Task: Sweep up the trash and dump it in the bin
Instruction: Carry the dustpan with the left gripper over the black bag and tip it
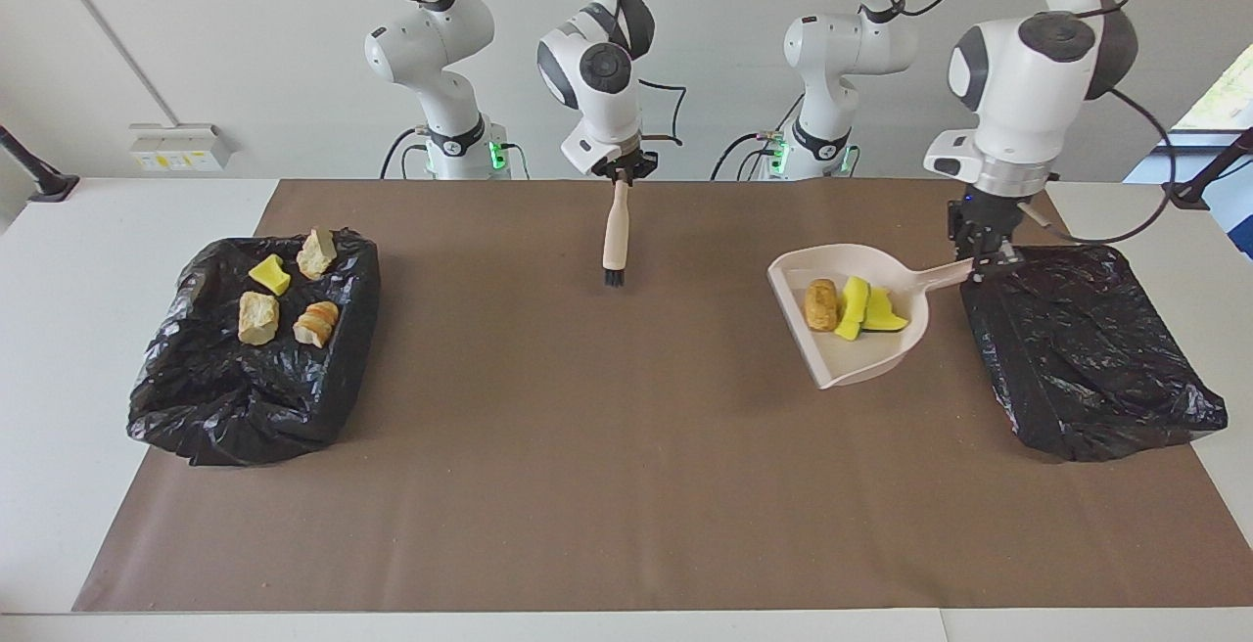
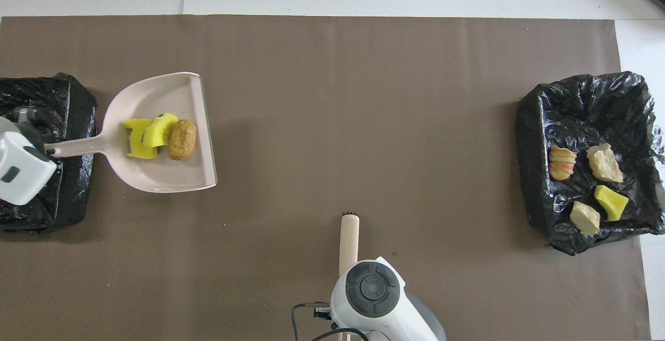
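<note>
Nearest the robots, I have the right gripper (image 1: 618, 175) pinching the top of a pale wooden hand brush with black bristles (image 1: 614, 236). The brush hangs upright, bristles down, above the brown paper mat (image 1: 607, 485) that covers the white bench (image 1: 59, 329), about midway between the two ends.

Toward the left arm's end, the left gripper (image 1: 982, 260) is clamped on the handle tip of a pale pink plastic dustpan (image 1: 861, 353). I am holding it over the edge of a black-bagged bin (image 1: 1087, 358) whose liner looks crumpled and dark, with nothing I can make out in it. The pan is lifted off the mat, beside that bin, its open lip pointing toward the middle of the bench.

In the pan I see three scraps of trash bunched together near the handle end: a brown cork-like cylinder (image 1: 820, 305) with a rough, speckled surface lying on its side, a bright yellow sponge piece with a green backing (image 1: 853, 307) propped on edge against it, and a flatter bright yellow sponge scrap (image 1: 886, 315) just beside the handle root.

At the right arm's end, a second black-bagged bin (image 1: 250, 397) sits open. On its liner lie a yellow sponge wedge (image 1: 269, 274), two pale beige rock-like lumps (image 1: 258, 317), and a ridged orange-and-cream lump (image 1: 316, 322), all apart from one another.
</note>
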Action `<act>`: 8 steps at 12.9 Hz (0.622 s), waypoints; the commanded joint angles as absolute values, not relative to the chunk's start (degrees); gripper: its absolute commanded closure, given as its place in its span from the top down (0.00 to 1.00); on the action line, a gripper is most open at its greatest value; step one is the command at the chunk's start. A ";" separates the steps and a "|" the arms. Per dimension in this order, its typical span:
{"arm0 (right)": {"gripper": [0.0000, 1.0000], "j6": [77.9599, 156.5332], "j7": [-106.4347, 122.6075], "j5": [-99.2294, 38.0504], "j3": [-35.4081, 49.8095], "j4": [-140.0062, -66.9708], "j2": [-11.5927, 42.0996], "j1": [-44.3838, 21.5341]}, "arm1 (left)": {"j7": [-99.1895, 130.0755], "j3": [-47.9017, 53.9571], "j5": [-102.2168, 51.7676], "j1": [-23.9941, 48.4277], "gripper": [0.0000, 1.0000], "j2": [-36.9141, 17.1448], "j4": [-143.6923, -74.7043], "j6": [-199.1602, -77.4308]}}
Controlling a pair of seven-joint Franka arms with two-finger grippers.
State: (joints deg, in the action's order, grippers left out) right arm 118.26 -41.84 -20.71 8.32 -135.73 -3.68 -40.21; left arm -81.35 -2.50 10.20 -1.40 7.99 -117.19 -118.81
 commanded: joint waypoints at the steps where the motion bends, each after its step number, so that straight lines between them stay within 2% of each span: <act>1: 0.00 119.44 -41.58 -21.53 8.26 -137.37 -4.66 -40.25 | -82.88 -1.67 10.37 -11.74 0.00 8.09 -114.88 -117.42; 3: 0.00 119.44 -40.70 -21.27 8.26 -137.63 -4.66 -40.17 | -85.84 -1.93 10.37 -20.69 0.00 5.90 -109.98 -117.51; 4: 0.04 119.88 -40.08 -21.18 8.26 -138.33 -4.57 -40.25 | -90.57 -2.11 10.89 -24.48 0.00 3.54 -106.38 -117.34; 5: 0.22 120.40 -39.56 -21.18 8.26 -138.43 -4.40 -40.25 | -94.27 -2.11 11.33 -26.70 0.00 2.04 -103.65 -117.77; 6: 0.46 120.41 -39.20 -21.18 8.26 -138.43 -4.31 -40.25 | -94.74 -2.63 13.69 -27.94 0.00 0.02 -101.10 -117.77; 7: 0.80 120.24 -39.20 -20.92 8.26 -138.25 -4.22 -40.25 | -94.66 -2.64 19.80 -28.21 0.00 -1.48 -99.68 -118.47; 8: 1.00 120.06 -39.20 -20.57 8.17 -137.73 -4.22 -40.25 | -93.61 -2.55 26.74 -27.78 0.00 -1.93 -99.67 -120.04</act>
State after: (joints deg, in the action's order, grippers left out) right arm 118.83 -40.96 -20.69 8.23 -136.98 -3.16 -40.61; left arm -94.78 -3.36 18.50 -28.25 1.63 -103.52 -118.97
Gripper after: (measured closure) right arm 0.542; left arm 0.683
